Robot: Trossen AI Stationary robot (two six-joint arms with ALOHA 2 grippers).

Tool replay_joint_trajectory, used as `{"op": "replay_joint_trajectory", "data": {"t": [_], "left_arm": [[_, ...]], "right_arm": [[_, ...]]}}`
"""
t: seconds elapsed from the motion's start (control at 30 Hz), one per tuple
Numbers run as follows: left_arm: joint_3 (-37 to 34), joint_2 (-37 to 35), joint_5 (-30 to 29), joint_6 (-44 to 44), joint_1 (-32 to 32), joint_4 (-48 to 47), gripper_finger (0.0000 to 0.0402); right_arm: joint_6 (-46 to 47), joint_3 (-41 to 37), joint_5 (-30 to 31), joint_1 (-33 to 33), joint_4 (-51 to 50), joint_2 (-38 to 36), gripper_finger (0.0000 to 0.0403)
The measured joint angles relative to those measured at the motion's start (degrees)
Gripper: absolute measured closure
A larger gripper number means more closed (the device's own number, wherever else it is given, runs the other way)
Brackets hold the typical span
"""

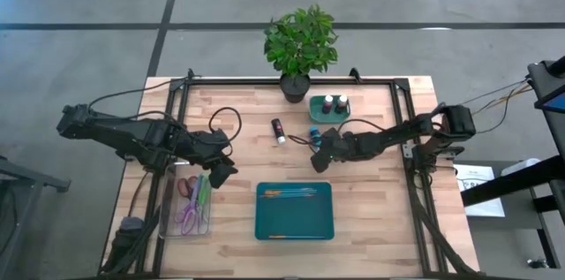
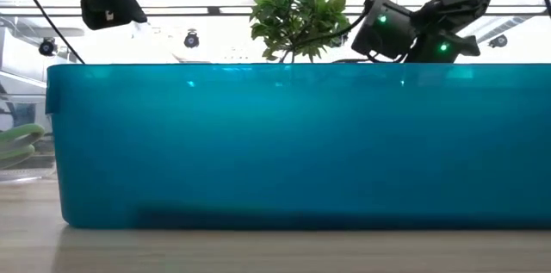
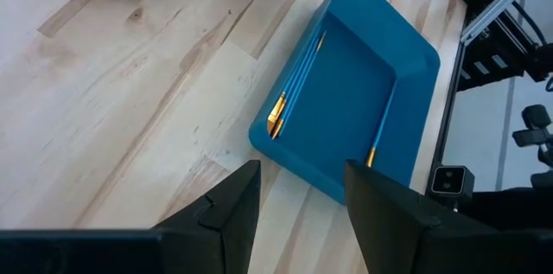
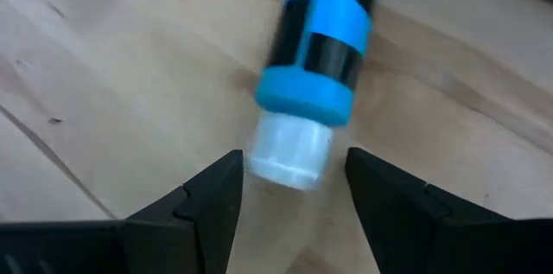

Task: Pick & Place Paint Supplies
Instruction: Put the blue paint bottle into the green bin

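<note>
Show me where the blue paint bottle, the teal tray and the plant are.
blue paint bottle (image 4: 315, 58): right wrist view, on its blue band.
teal tray (image 1: 295, 228): high view, on its bare floor.
plant (image 1: 301, 40): high view, on the leaves.

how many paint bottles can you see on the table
4. Two stand in the small green tray by the plant: one dark red, one light red. One lies mid-table. One blue lies just ahead of the right gripper. The arm may hide more.
</note>
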Motion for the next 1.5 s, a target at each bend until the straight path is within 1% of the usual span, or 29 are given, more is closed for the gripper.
{"op": "replay_joint_trajectory", "data": {"t": [0.33, 0.4, 0.57, 0.6, 0.8, 1.03, 1.17, 1.27, 1.4, 1.5], "left_arm": [[0.0, 0.02, 0.0, 0.02, -0.02, 0.02, 0.0228], [0.0, 0.0, 0.0, 0.02, -0.02, 0.02, 0.0228], [0.0, 0.02, 0.0, 0.07, -0.02, 0.02, 0.0228], [0.0, 0.0, 0.0, 0.17, -0.02, 0.0, 0.0228], [0.0, 0.0, 0.0, 0.21, -0.02, 0.0, 0.0228], [0.0, 0.0, 0.01, 0.38, -0.17, 0.85, 0.0228], [0.0, 0.0, -0.51, 3.17, -0.17, 7.7, 0.0228], [0.0, 0.4, -4.4, 6.31, -0.13, 15.67, 0.0228], [0.01, 2.07, -10.88, 10.12, 0.77, 26.38, 0.0228], [0.05, 5.11, -11.88, 10.62, 2.72, 33.24, 0.0228]], "right_arm": [[2.52, 0.04, 1.43, -0.29, -0.41, 0.35, 0.0201], [2.48, 0.03, 1.44, -0.35, -0.57, 0.39, 0.0216], [1.46, -0.16, 1.09, -0.46, -1.02, -0.66, 0.0292], [0.84, -0.17, 0.92, -0.46, -1.04, -1.12, 0.0296], [-3.04, -0.17, -4.3, -0.27, -2.01, -5.86, 0.0296], [-7.02, -0.17, -10.25, 3.08, -6.04, -17.06, 0.0296], [-8.62, -0.13, -12.89, 5.25, -6.49, -23.95, 0.0296], [-8.77, -0.13, -13.78, 6.23, -6.57, -27.33, 0.0296], [-8.8, -0.13, -14.11, 7.09, -5.52, -28.94, 0.0296], [-8.97, -0.13, -14.3, 7.83, -1.17, -28.58, 0.0296]]}}
